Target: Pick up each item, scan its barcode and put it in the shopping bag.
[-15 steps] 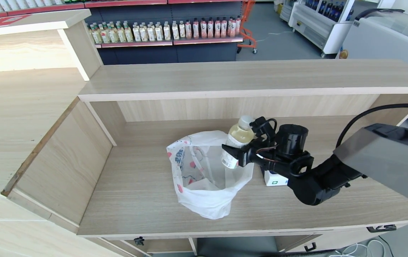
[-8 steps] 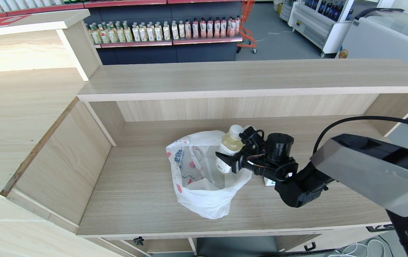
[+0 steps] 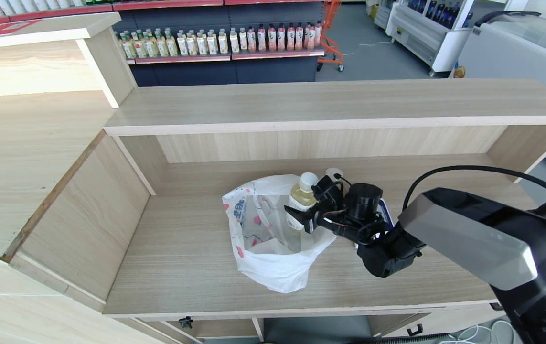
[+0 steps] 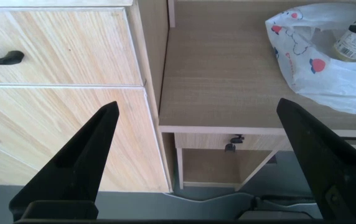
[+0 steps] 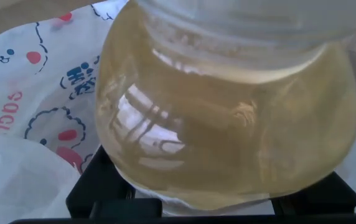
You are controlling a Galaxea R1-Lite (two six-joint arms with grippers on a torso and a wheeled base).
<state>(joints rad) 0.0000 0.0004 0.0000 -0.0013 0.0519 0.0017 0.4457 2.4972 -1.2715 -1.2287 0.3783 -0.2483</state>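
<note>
My right claw (image 3: 304, 216) is clamped on a bottle (image 3: 301, 193) of pale yellow drink, gripping it around the labelled middle with the white cap standing above the claw. The bottle hangs upright in the mouth of the shopping bag (image 3: 273, 267), which sits on the table (image 3: 182, 248) directly below the claw and slightly to its left.

I judge the bottle to be fairly heavy, since it looks nearly full. Its wall is smooth and round, so it could twist or slide if I loosen my hold. The label band is the right place to grip, because it is stiffer than the shoulder. The bag is thin, soft plastic, and its rim could fold inward under a push.

My left claw (image 4: 198, 106) hangs spread wide with nothing in it, off the table's front edge and well apart from the bag.

The bottle's base is veiled by the bag's film, so I cannot tell whether it touches the bottom. The far finger is hidden behind the bottle. Behind the right arm lie a small white round thing (image 3: 334, 173) and a blue-edged flat one (image 3: 387, 210), both partly covered, and I cannot identify either.
</note>
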